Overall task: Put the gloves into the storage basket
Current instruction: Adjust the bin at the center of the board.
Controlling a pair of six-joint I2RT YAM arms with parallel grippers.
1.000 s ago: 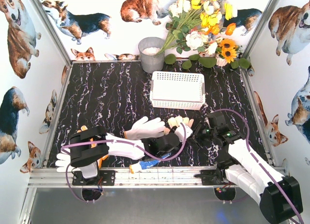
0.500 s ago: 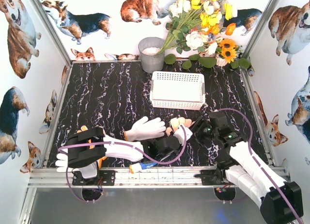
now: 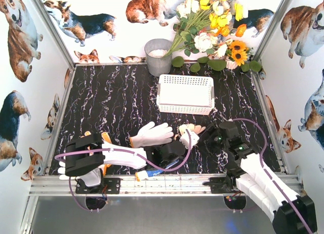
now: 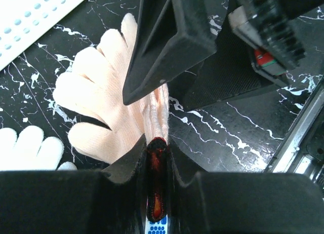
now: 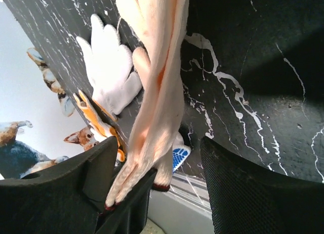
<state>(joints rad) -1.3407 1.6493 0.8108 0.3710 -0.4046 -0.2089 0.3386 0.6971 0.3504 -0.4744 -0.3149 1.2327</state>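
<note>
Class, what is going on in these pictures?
The left gripper has its jaws shut on the dark cuff of a pale yellow knit glove. The right gripper has its jaws open around the same glove. The white slotted plastic basket sits farther back, apart from both. A plain white knit glove lies beside them.

Left tool (image 4: 156,160) is clamped shut, right tool (image 5: 161,145) spread wide, both arms angled inward, tips close together.

Five gloves (image 3: 152,134), one basket (image 3: 185,110), one bucket (image 3: 158,63).
</note>
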